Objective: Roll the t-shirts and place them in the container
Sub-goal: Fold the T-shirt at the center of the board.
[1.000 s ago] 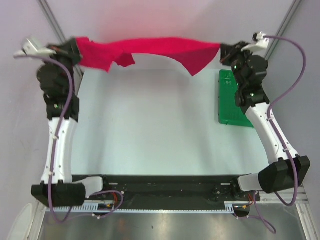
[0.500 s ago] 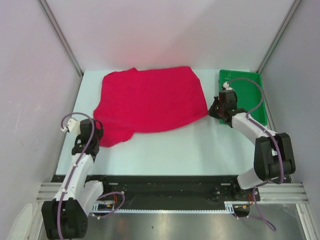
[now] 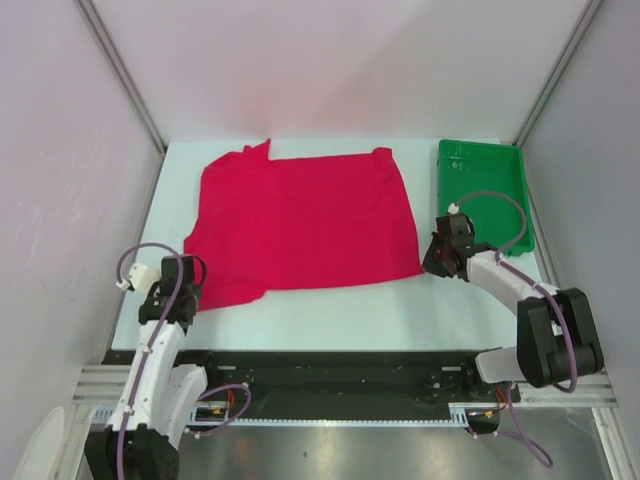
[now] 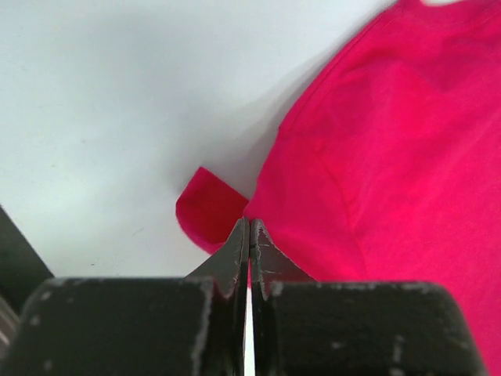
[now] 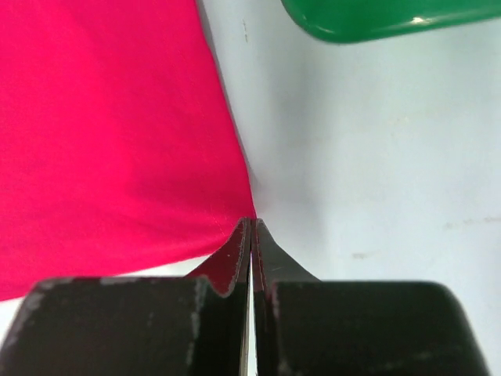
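Observation:
The crimson t-shirt (image 3: 300, 220) lies spread flat on the white table, wider than the tray beside it. My left gripper (image 3: 187, 283) is low at the shirt's near-left corner and shut on the t-shirt. In the left wrist view its tips (image 4: 250, 223) pinch the hem, with a small flap of t-shirt (image 4: 391, 157) fabric folded beside them. My right gripper (image 3: 433, 260) is shut on the near-right corner. In the right wrist view its tips (image 5: 251, 223) meet exactly at the point of the t-shirt (image 5: 102, 141).
A green plastic tray (image 3: 482, 172) stands at the back right, just beyond the right gripper, and its rim (image 5: 376, 19) shows in the right wrist view. Grey walls close in on both sides and behind. A strip of bare table runs along the near edge.
The shirt, held stretched in the air at the back a second ago, has come down flat on the table. Both grippers pulled its near corners toward the front edge, smoothing it.

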